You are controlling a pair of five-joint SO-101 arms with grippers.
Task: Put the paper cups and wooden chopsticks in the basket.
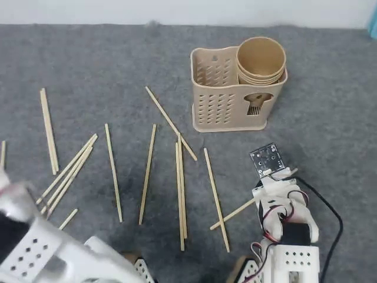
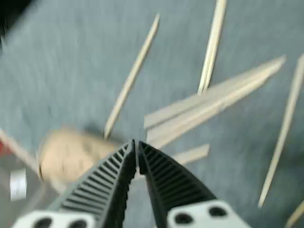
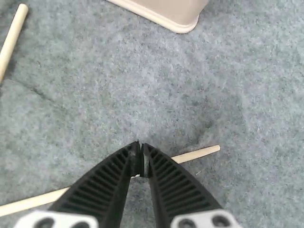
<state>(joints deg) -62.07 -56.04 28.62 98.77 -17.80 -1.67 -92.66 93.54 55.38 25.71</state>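
One basket (image 1: 217,101), one cup stack (image 1: 261,59).

Soft, even light; chopsticks (image 1: 147,174) cast only faint shadows on the worktop (image 1: 88,65); left wrist view is blurred.

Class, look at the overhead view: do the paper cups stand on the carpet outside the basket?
No, the stacked paper cups sit inside the basket, in one end compartment of it.

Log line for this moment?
cups in basket | loose chopsticks on carpet | right gripper shut above chopstick | left gripper shut
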